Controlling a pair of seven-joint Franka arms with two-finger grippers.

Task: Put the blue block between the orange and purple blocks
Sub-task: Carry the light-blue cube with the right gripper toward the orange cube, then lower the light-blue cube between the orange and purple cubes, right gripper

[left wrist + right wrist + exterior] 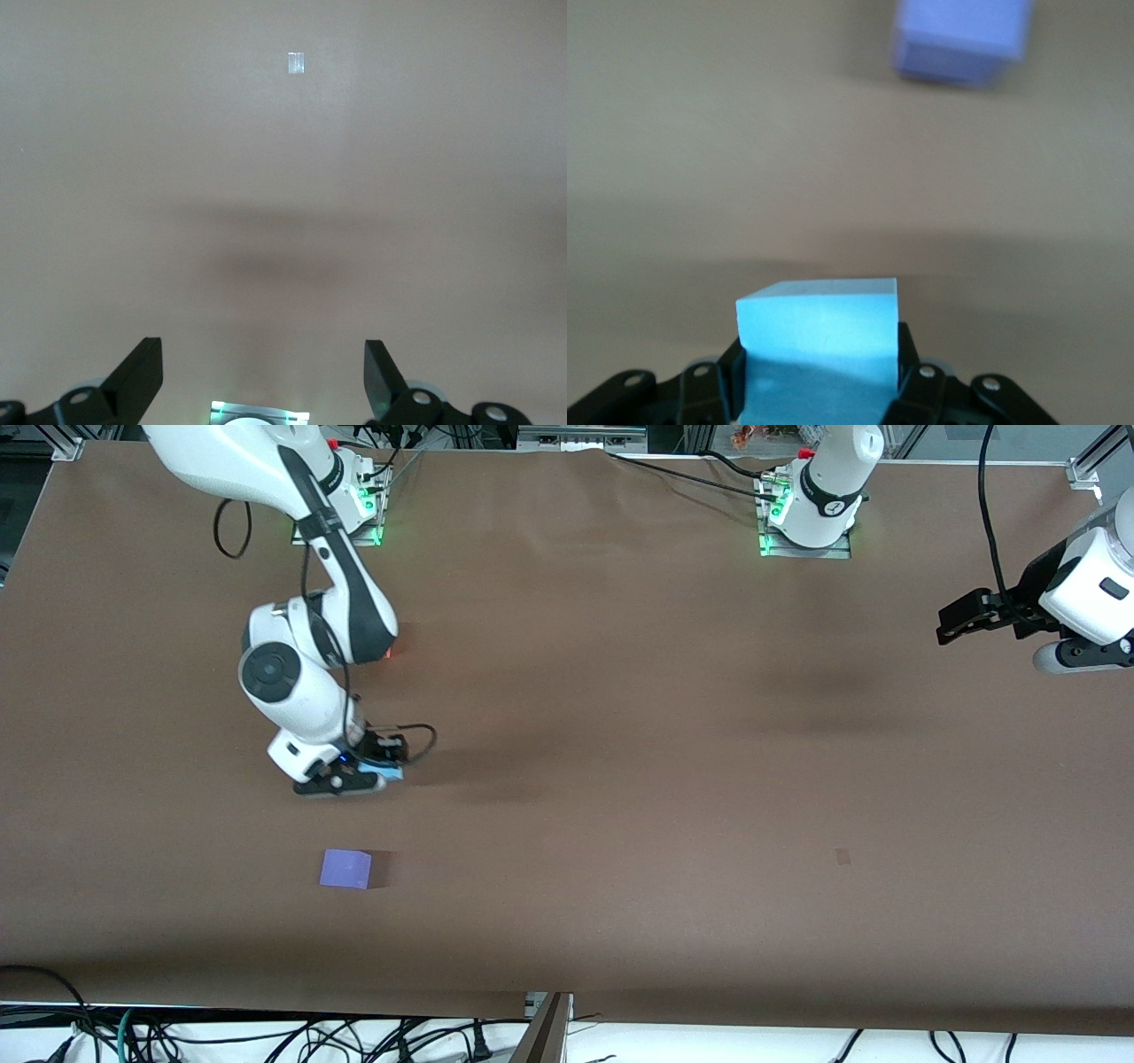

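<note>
My right gripper is shut on the sky-blue block, low over the table. In the right wrist view the blue block fills the space between the black fingers of the right gripper. The purple block lies on the table nearer to the front camera, and the right wrist view shows this purple block too. Only a sliver of the orange block shows at the edge of the right arm's forearm. My left gripper hangs open and holds nothing at the left arm's end; the left wrist view shows the left gripper over bare table.
The brown table cover reaches to the table's edges. A small patch of tape lies toward the left arm's end, and the left wrist view shows the tape patch too. Cables hang at the table's front edge.
</note>
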